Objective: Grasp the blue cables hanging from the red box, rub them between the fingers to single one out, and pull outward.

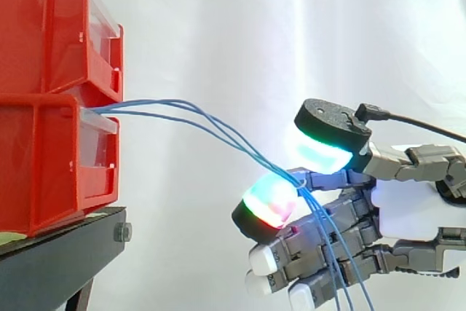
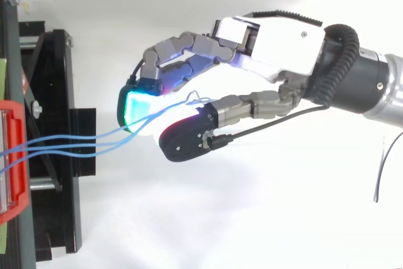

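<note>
Thin blue cables (image 1: 211, 123) run out of the lower red box (image 1: 51, 165) and slope down to the right into my hand (image 1: 408, 209). In the top view the cables (image 2: 69, 146) leave the box (image 2: 12, 162) at the left and meet the hand (image 2: 283, 39). The thumb pad (image 1: 320, 147), glowing cyan and green, and a finger pad (image 1: 271, 202), glowing green and red, pinch the cables between them. Below the pinch the loose cable ends (image 1: 338, 260) hang down across the fingers. The cables look slack between box and hand.
A second red box (image 1: 51, 34) is stacked on the lower one. Both rest on a black stand (image 1: 65, 253), whose frame (image 2: 56, 155) lies at the left in the top view. A white curtain hangs behind.
</note>
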Controlling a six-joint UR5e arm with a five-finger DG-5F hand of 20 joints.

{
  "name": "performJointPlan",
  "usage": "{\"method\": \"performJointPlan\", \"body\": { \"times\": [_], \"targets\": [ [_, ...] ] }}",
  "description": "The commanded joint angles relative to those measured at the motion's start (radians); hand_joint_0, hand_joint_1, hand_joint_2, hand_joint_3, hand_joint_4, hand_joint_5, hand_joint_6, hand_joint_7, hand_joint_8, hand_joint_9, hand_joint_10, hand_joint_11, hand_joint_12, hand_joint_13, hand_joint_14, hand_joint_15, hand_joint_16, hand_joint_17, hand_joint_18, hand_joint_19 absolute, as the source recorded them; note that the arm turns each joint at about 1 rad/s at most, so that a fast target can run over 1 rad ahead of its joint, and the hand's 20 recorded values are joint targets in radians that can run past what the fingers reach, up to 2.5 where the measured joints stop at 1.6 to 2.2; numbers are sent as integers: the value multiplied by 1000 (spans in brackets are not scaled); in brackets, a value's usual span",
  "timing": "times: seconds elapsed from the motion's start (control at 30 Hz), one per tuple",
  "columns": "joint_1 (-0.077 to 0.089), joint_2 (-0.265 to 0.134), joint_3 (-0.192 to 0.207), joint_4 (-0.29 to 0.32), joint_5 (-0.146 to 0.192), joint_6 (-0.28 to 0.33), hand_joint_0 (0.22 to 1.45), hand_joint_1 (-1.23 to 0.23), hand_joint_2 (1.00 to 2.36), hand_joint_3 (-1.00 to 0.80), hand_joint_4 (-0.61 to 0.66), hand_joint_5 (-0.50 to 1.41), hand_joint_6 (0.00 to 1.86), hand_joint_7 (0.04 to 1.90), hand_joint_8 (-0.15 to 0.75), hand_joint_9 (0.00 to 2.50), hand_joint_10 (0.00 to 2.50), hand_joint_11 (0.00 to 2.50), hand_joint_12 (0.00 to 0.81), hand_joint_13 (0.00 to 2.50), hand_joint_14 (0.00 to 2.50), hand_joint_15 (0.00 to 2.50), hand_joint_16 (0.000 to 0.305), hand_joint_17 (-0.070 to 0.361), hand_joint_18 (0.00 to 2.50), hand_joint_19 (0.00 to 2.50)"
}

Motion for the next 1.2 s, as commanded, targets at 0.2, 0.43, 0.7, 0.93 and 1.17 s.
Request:
{"method": "performJointPlan", "body": {
  "times": [0.2,0.43,0.7,0.93,1.17],
  "targets": [
    [1,4,2,-6,1,3,589,-501,1007,-384,231,-132,685,1093,249,788,6,251,319,640,7,201,41,92,643,442],
    [4,18,2,-17,7,0,620,-596,1010,-226,257,-130,690,1060,266,807,5,245,338,667,6,190,45,101,684,399],
    [4,18,2,-19,9,0,632,-709,1012,-213,253,-146,696,1049,254,791,5,254,327,665,7,193,43,96,677,399],
    [4,18,2,-19,9,3,656,-768,1016,-189,235,-167,746,994,241,772,7,273,315,674,7,203,40,89,666,395],
    [4,18,2,-19,9,3,665,-774,1015,-201,241,-167,750,995,237,773,8,269,313,676,8,210,40,89,664,395]
  ]
}}
